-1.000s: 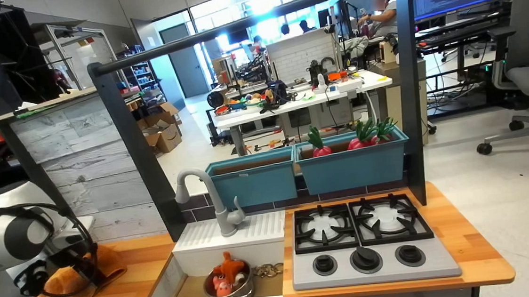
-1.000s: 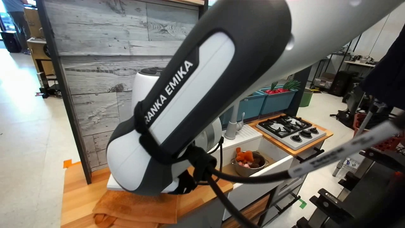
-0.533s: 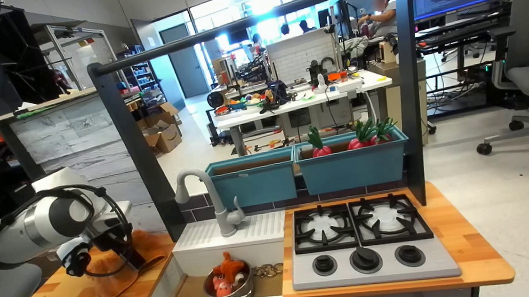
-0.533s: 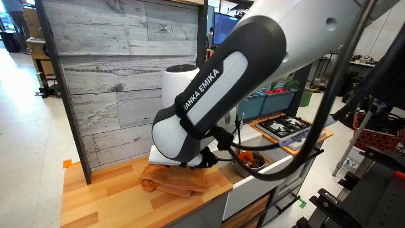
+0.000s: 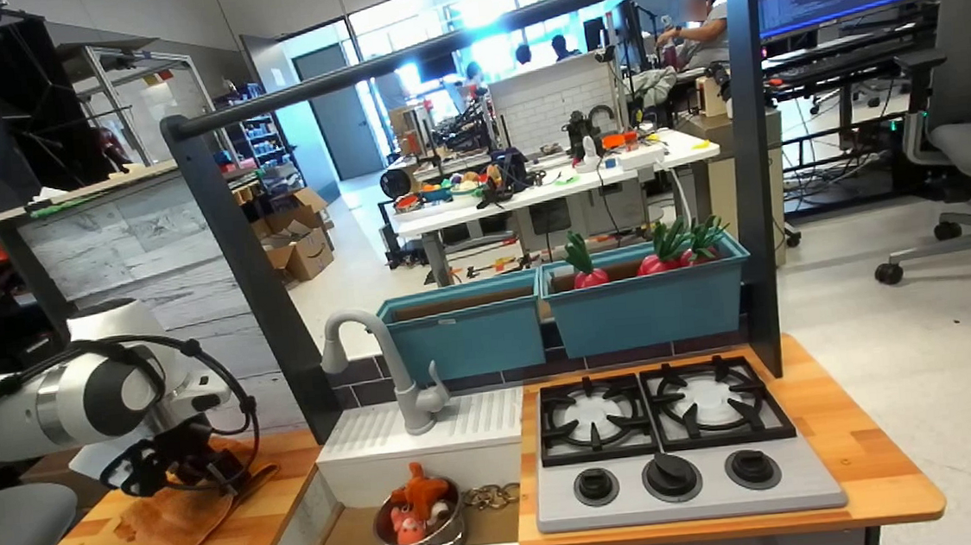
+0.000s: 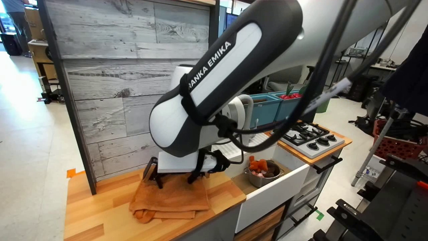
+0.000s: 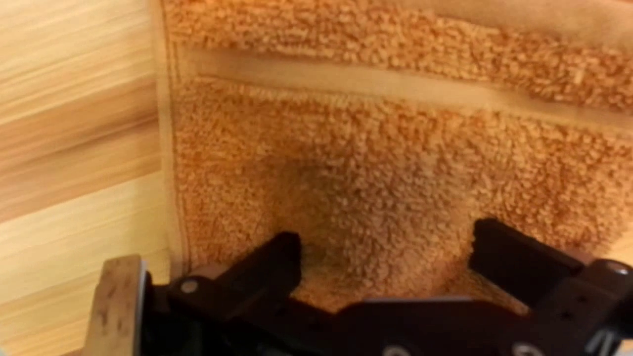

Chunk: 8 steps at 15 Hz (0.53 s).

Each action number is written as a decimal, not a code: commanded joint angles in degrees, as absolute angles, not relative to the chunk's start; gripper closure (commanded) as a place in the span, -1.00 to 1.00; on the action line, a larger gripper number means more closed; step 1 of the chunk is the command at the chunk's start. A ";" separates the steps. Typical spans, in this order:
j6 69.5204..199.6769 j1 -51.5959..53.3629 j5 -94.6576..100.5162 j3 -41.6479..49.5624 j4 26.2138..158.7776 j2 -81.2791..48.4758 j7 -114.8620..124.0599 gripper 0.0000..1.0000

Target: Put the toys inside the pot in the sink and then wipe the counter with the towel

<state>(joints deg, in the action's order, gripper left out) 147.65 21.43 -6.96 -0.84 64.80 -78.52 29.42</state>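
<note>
Gripper [image 7: 385,232]: you had it pointing down, right at the towel [image 7: 390,168].
Fingers [image 7: 277,262]: they were spread wide apart, and their black tips touched the fuzzy orange towel, which showed between them.
Towel: it lay folded on the wooden counter [image 6: 100,207], under your gripper.
Sink [image 6: 272,201]: it was white, right next to the counter.
Pot [image 6: 260,181]: it stood upright in the sink.
Toys [image 5: 420,492]: they were in the pot, an orange one poking up over a pinkish red one.
Faucet [image 5: 416,408]: it was grey and stood behind the pot.
Stove [image 5: 704,456]: it was on the sink's far side.
Blue tubs [image 5: 465,343]: they stood behind, with radishes [image 5: 590,279] in one.
</note>
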 commanded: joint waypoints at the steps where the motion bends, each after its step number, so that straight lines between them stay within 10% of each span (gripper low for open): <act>1: 138.66 16.48 -7.89 -7.50 60.76 -80.03 19.21 -1.00; 8: 131.37 17.65 -7.12 -5.06 61.18 -78.54 23.81 -1.00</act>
<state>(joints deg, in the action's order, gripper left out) 131.37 17.65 -7.12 -5.06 61.18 -78.54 23.82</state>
